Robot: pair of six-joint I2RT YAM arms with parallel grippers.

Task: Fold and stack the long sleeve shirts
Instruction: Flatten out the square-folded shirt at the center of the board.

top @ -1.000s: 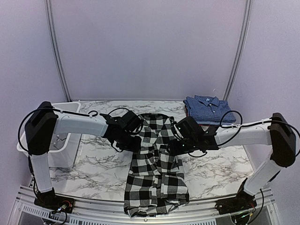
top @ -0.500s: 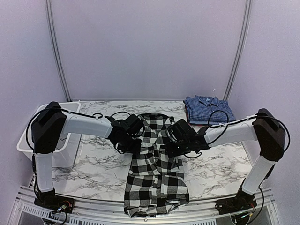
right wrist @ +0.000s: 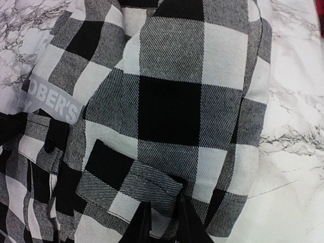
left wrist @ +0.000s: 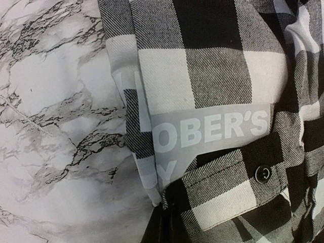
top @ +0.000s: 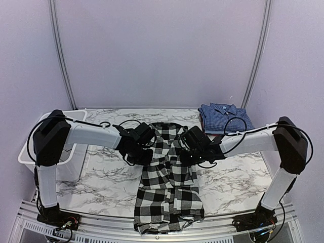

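The black-and-white check shirt (top: 167,192) lies lengthwise in the middle of the marble table (top: 238,182), its lower end hanging over the front edge. My left gripper (top: 143,154) sits at its left edge, shut on a cloth fold below the white lettering (left wrist: 212,131); the fingers (left wrist: 164,230) pinch the edge. My right gripper (top: 186,156) is on the shirt's right side, its fingers (right wrist: 142,228) closing on a folded flap of the check shirt (right wrist: 172,101). The blue checked shirt (top: 223,116) lies folded at the back right.
A white plastic bin (top: 61,152) stands at the left, beside the left arm. Bare marble shows left of the shirt (left wrist: 50,126) and right of it (right wrist: 293,152). Pale walls close the back and sides.
Both grippers have moved a little inward toward the shirt's middle. The blue shirt and the bin have not moved.
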